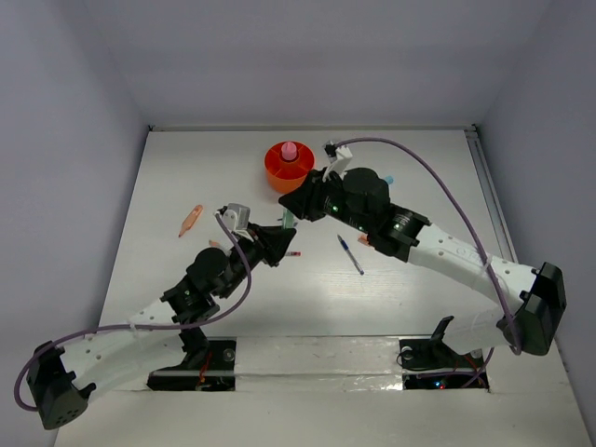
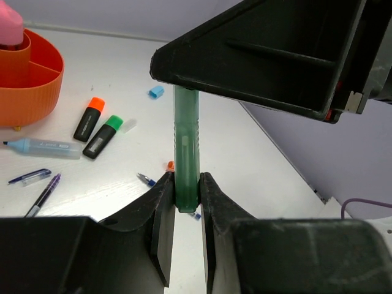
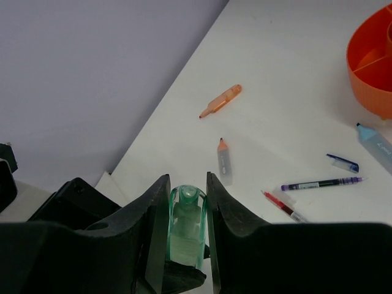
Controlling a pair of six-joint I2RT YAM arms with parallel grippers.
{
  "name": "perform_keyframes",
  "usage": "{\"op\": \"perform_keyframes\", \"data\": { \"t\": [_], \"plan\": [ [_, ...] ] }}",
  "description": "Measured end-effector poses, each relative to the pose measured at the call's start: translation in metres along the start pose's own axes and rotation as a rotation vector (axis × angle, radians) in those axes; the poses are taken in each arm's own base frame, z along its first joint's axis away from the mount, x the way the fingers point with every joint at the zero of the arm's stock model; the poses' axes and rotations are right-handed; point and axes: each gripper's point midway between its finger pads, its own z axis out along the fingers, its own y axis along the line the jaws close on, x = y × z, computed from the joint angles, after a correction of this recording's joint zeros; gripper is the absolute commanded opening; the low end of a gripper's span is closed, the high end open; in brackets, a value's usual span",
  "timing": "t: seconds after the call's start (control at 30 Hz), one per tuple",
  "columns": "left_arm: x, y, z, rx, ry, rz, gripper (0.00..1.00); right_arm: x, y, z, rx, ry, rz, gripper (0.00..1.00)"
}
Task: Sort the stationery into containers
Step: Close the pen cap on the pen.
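Orange cup [image 2: 38,92] sits far left of the left gripper [image 2: 185,182], with the pink bottle piece [image 2: 11,27] inside it. One green marker [image 2: 185,141] is clamped at both ends: left fingers pinch the near end, the right gripper [image 3: 187,181] pinches the other. The orange-capped marker [image 2: 89,119] and blue pen [image 2: 27,176] lie loose left of the left fingers.

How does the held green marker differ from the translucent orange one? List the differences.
Colour: the green marker is green, the orange marker orange. State: the green marker is clamped by both the left hand and the right hand; the orange marker lies loose on the table. Both are translucent.
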Motion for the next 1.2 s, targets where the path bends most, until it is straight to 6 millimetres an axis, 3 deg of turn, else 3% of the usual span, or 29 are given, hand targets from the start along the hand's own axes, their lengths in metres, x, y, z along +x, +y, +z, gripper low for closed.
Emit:
{"op": "perform_keyframes", "data": {
  "t": [0.1, 0.4, 0.97, 1.2],
  "plan": [
    [-0.002, -0.001, 0.003, -0.016, 0.021, 0.008, 0.00, -0.002, -0.001, -0.003, -0.011, -0.043, -0.001, 0.00],
    [-0.018, -0.017, 0.008, -0.004, 0.033, 0.019, 0.00, -0.017, 0.011, -0.014, -0.049, -0.202, -0.007, 0.00],
    [0.005, -0.024, 0.007, 0.020, 0.187, 0.091, 0.00, 0.003, -0.002, -0.037, -0.050, -0.257, 0.018, 0.00],
    [0.027, -0.017, 0.005, -0.008, 0.305, 0.103, 0.00, 0.026, -0.006, -0.031, -0.014, -0.255, 0.020, 0.00]
  ]
}}
